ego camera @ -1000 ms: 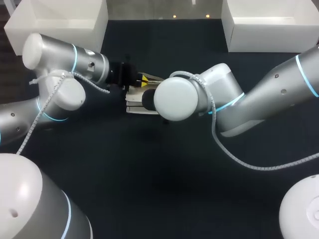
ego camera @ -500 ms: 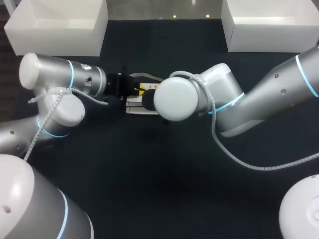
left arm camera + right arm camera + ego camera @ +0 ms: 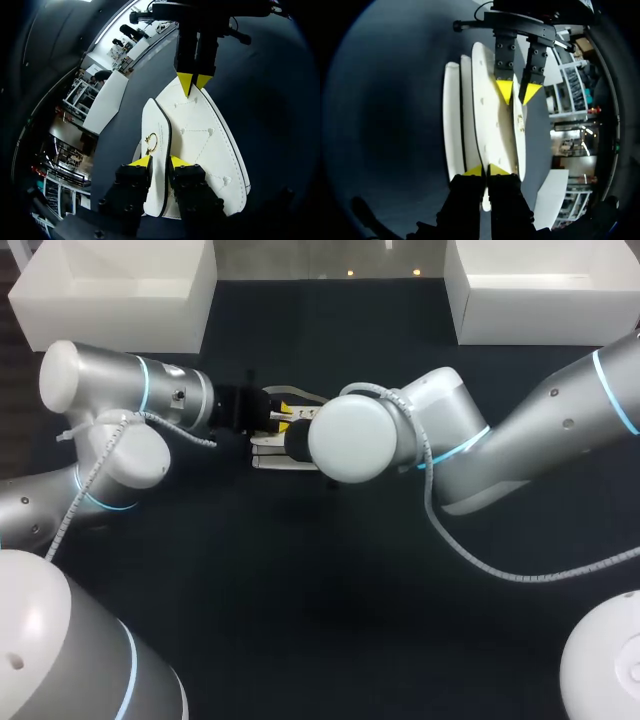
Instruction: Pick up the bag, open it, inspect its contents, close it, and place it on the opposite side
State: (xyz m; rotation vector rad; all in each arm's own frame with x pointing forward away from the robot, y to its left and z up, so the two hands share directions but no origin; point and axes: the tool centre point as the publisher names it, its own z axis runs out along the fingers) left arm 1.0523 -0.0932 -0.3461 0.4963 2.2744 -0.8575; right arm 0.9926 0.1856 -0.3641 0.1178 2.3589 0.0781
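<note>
The white bag [image 3: 272, 456] is being held between the two arms, just up and left of centre in the head view, over the dark table [image 3: 300, 620]. Whether it is being lifted clear or is resting on the surface cannot be told.

The left arm [image 3: 110, 410] is extending in from the frame's left edge, the right arm [image 3: 520, 440] from the right edge, and their wrists are being pointed at each other across the bag.

In the left wrist view, the left gripper [image 3: 160, 161] is being pressed narrowly onto the bag's upright flap [image 3: 157, 120] — one yellow tip on each face. A gold ring clasp [image 3: 151, 143] is being shown on the flap just ahead of those tips.

In the right wrist view, the right gripper [image 3: 486, 171] is being pinched on a thin panel at the opposite end of the bag, its fingers almost together. The bag's white layers are being fanned slightly apart between the two grippers.

Two white boxes [image 3: 130, 290] are sitting at the upper left and upper right corners of the head view.
</note>
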